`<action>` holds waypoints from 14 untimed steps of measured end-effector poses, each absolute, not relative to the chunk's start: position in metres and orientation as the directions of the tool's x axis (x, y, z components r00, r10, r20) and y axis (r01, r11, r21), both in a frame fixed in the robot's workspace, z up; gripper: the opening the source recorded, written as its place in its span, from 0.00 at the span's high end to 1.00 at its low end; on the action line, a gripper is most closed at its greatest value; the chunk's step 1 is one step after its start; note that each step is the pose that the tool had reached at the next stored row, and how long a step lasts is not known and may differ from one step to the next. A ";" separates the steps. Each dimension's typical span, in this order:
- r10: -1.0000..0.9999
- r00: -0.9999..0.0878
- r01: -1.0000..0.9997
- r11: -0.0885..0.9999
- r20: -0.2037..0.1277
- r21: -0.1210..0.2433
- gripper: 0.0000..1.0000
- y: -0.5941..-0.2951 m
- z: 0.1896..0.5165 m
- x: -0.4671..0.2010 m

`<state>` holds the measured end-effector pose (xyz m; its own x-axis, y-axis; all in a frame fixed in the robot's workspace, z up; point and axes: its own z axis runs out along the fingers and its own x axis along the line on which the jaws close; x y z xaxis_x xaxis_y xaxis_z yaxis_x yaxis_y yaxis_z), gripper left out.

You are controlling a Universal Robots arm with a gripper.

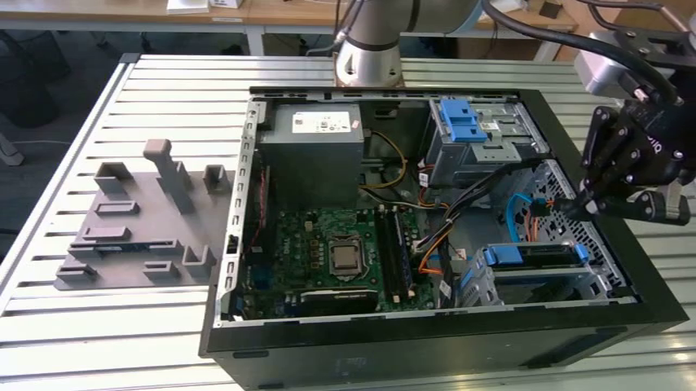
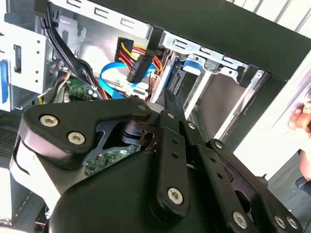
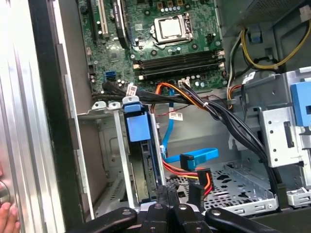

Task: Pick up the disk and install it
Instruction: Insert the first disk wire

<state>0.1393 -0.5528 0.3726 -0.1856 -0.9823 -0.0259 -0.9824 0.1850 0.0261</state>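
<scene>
Hovering pincer: fingertips pressed together, empty, over the computer case's 3 o'clock side.
Disk: seated edge-up in the drive cage, 4 o'clock from the motherboard.
Counter: slatted metal, carrying the case.

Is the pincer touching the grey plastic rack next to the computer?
No, the pincer hangs over the open computer case, far from the grey rack.

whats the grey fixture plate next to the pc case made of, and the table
The fixture plate: matte grey plastic by its look; dull, even colour, no glint. The table: bare metal, probably aluminium; pale ribbed slats with a soft sheen.
</scene>
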 end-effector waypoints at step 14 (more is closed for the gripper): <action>-0.972 -0.233 -0.972 0.232 -0.021 0.032 0.81 -0.531 0.369 0.143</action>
<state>0.1426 -0.5312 0.3688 -0.2330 -0.9722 -0.0214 -0.9721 0.2323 0.0325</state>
